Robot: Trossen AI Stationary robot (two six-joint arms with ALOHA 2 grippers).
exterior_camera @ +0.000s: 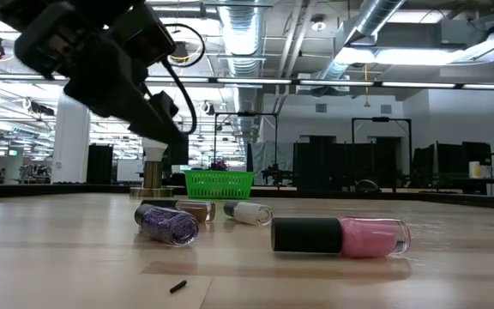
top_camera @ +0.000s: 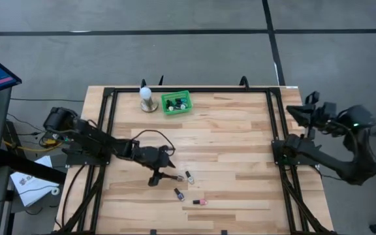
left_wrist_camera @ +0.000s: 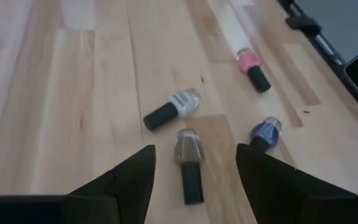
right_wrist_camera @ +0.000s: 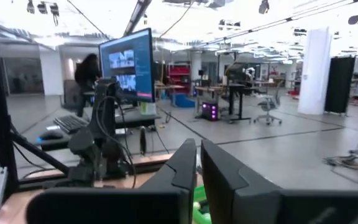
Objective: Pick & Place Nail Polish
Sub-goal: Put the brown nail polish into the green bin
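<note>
Four small nail polish bottles lie on their sides on the wooden table. They are a brown one (left_wrist_camera: pixel 188 163) (top_camera: pixel 175 176), a cream one (left_wrist_camera: pixel 173 109) (top_camera: pixel 189 175), a purple one (left_wrist_camera: pixel 263 134) (top_camera: pixel 179 193) and a pink one (left_wrist_camera: pixel 253 68) (top_camera: pixel 200 202). My left gripper (left_wrist_camera: pixel 194 155) (top_camera: pixel 164 171) is open above the brown bottle, one finger on either side of it, touching nothing. My right gripper (right_wrist_camera: pixel 197 171) (top_camera: pixel 307 109) is shut and empty, held up at the table's right edge.
A green basket (top_camera: pixel 176 102) (exterior_camera: pixel 219 183) holding some bottles stands at the far edge. A white bulb-shaped thing on a round base (top_camera: pixel 148 99) stands to its left. A black frame (top_camera: pixel 109 98) runs along the table's sides. Bare wood lies right of the bottles.
</note>
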